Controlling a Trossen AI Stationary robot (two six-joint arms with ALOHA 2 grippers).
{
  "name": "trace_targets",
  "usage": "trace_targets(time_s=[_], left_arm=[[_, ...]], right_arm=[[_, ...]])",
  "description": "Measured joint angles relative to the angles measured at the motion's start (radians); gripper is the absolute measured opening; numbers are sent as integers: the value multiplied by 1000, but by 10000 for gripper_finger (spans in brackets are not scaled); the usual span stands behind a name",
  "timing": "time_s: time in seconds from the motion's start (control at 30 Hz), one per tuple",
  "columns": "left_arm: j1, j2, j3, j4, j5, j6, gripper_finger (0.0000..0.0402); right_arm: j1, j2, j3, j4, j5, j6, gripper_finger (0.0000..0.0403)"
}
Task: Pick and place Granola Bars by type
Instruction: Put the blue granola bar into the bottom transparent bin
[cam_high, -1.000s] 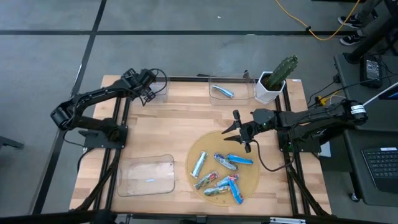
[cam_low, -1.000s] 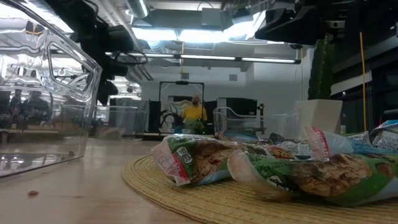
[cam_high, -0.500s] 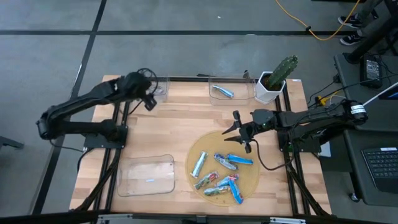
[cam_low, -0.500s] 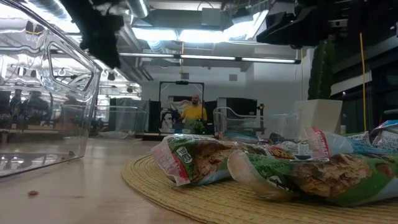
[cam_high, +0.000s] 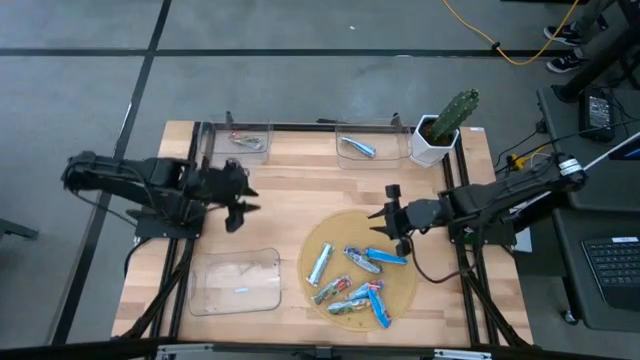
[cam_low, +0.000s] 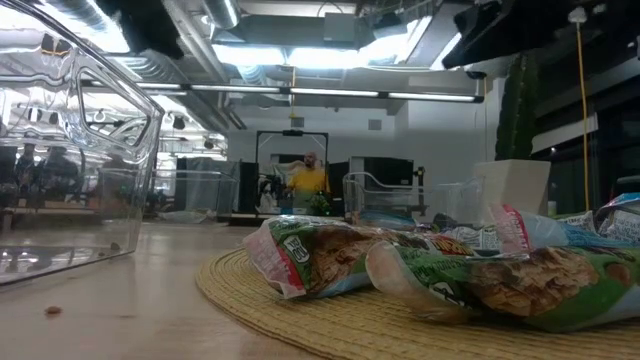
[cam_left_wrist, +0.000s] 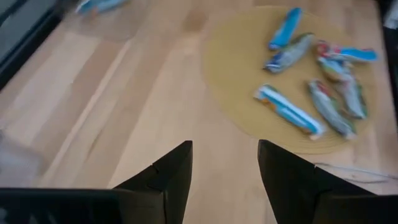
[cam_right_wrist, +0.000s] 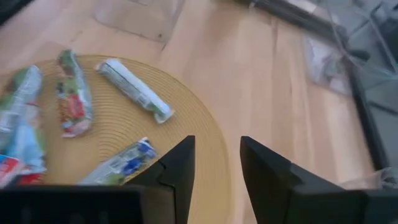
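Note:
Several granola bars (cam_high: 358, 278), blue, silver and green-red, lie on a round woven mat (cam_high: 332, 238) at the near right; they also show on the mat (cam_left_wrist: 224, 93) in the left wrist view as bars (cam_left_wrist: 314, 74). One bar (cam_high: 247, 142) lies in the far-left clear tray (cam_high: 225, 150), and a blue bar (cam_high: 357, 148) lies in the far-middle tray (cam_high: 385, 158). My left gripper (cam_high: 237, 203) hangs open and empty over the bare table left of the mat. My right gripper (cam_high: 392, 216) hangs open and empty above the mat's far right rim.
A third clear tray (cam_high: 237, 282) stands at the near left and looms large as a clear tray (cam_low: 70, 170) in the low view. A potted cactus (cam_high: 445, 125) stands at the far right corner. Bare wood (cam_high: 290, 200) lies between the trays and the mat.
My left gripper has swung away from the far-left tray toward the table's near edge and middle, rising and turning toward the mat; a bar now shows in that tray. My right gripper has shifted a little toward the near edge and turned at the wrist.

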Motion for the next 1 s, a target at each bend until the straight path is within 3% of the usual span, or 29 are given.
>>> trace_targets(time_s=[0.3,0.57,0.73,0.87,1.0], left_arm=[[-242,108,0,153,-154,75,173],[-283,199,0,171,-171,139,171],[-283,220,-1,170,-243,187,171],[-283,220,-1,170,-272,206,171],[-283,220,-1,170,-277,207,171]], right_arm=[[75,46,99,-235,27,221,131],[88,185,99,-386,-15,540,131],[88,260,99,-411,-42,693,131],[88,316,99,-425,-110,762,131],[108,368,87,-412,-292,770,131]])
